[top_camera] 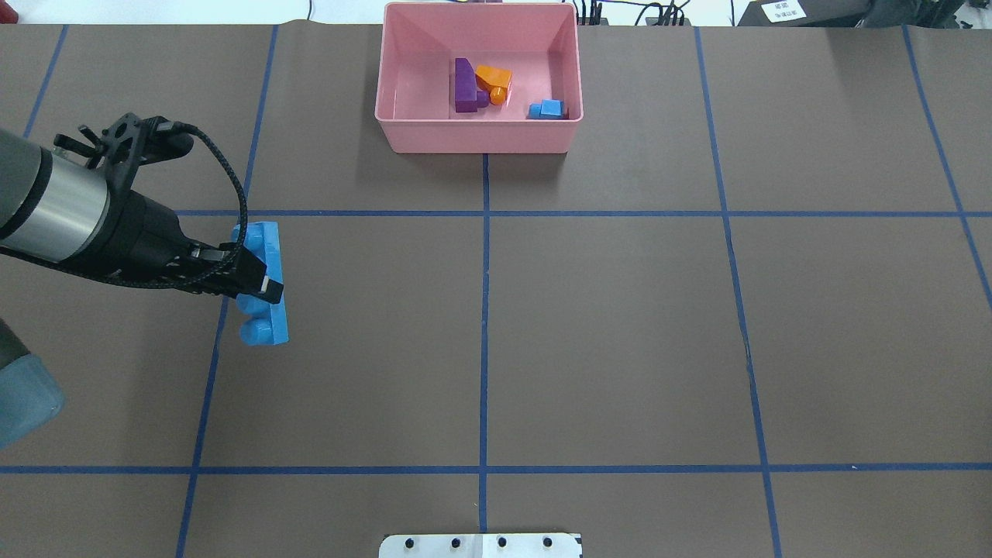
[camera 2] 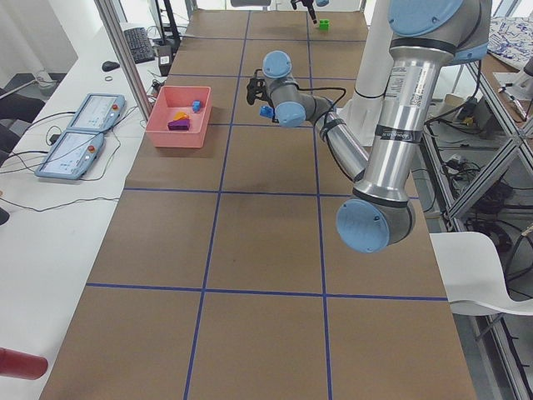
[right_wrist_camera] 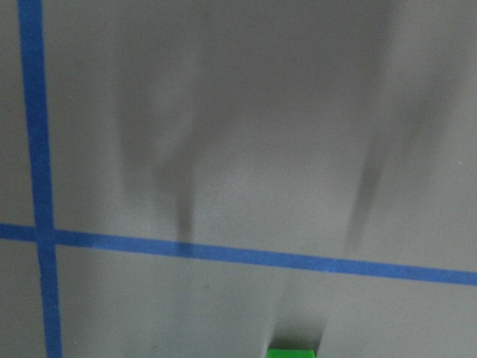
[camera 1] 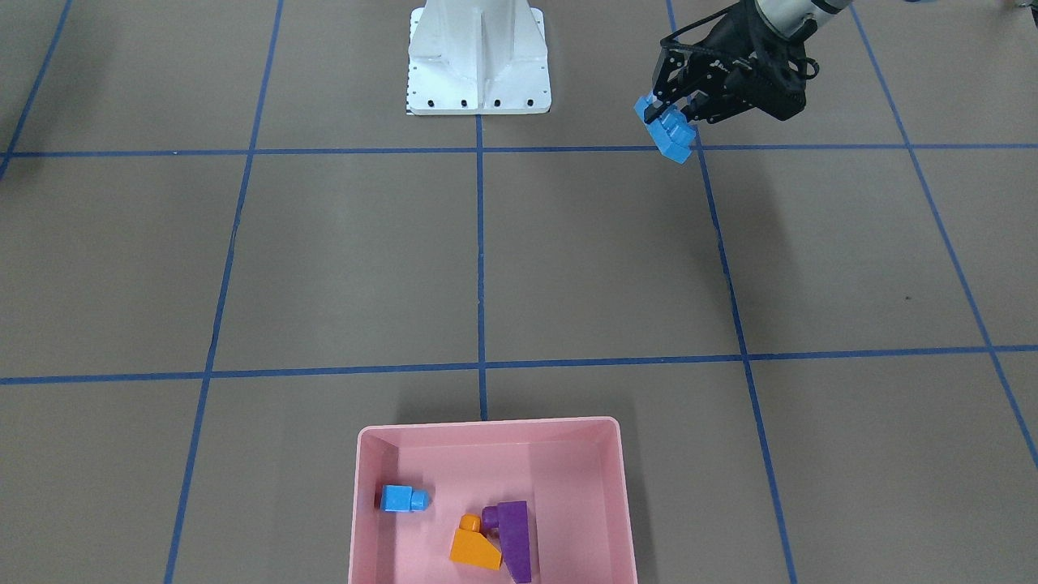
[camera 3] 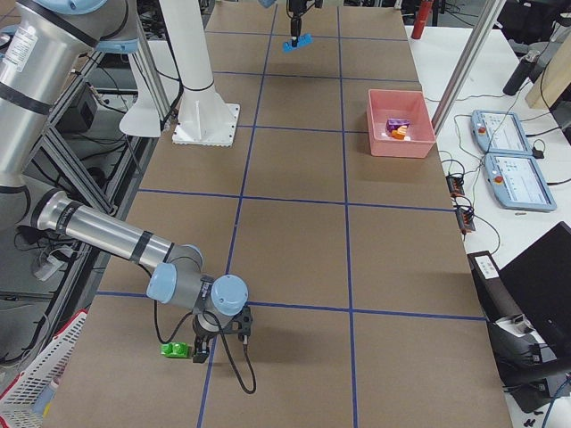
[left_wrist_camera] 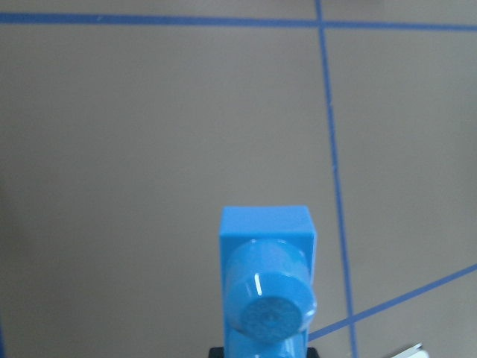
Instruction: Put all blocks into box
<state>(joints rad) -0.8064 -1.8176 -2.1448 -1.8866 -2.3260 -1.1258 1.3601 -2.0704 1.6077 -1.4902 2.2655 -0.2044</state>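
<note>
Clamping a long blue four-stud plastic bar (top_camera: pixel 270 244) near its middle with the left gripper (top_camera: pixel 260 285), closed tight on it. Held over the robot's left side of the brown table (top_camera: pixel 620 325), well apart from the shallow pink plastic tray (top_camera: pixel 477 144) at the far edge. In the overhead view, set with the long axis running away from the robot, almost parallel to the blue tape line (top_camera: pixel 209 364) beside it, studs turned toward the arm. In the front-facing view, tilted, one end dipping below the gripper. From the left wrist, seen end-on, nearest stud large and rounded.

Already inside the tray: a purple sloped brick (top_camera: pixel 465 85) touching an orange sloped brick (top_camera: pixel 494 77), and a small blue cube (top_camera: pixel 550 108) apart from them, near one wall.

At the robot's right end of the table, just beside a green two-stud brick (camera 3: pixel 176 350), the right gripper (camera 3: pixel 203 346), open.
</note>
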